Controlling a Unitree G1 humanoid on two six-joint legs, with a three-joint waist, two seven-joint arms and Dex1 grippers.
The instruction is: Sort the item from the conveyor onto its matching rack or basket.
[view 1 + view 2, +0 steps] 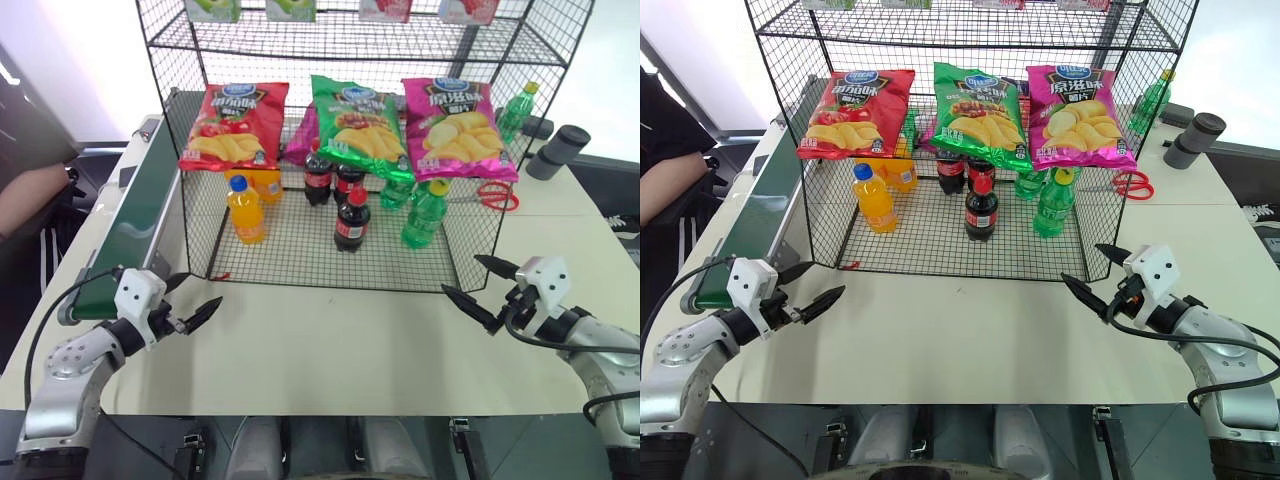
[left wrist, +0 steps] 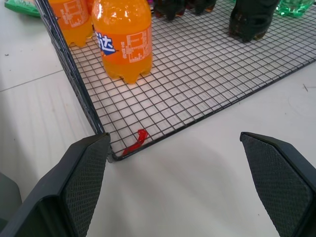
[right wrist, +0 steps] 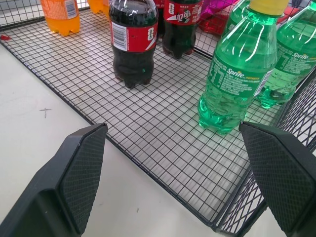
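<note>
The conveyor (image 1: 135,220), a dark green belt in a grey frame, runs along the table's left side. The black wire basket (image 1: 330,283) stands on the table in front of me. Three small cola bottles stand upright in it. The front one (image 1: 351,220) has a red cap and red label and shows close in the right wrist view (image 3: 132,44). My left gripper (image 1: 204,287) hovers open and empty near the basket's front left corner (image 2: 111,157). My right gripper (image 1: 460,273) hovers open and empty off the front right corner.
Orange soda bottles (image 1: 246,210) and green Sprite bottles (image 1: 424,214) share the basket. Chip bags (image 1: 236,126) lie on the wire shelf above. Red scissors (image 1: 497,195) and dark cylinders (image 1: 558,150) sit at the back right. A person's arm (image 1: 30,195) is at the far left.
</note>
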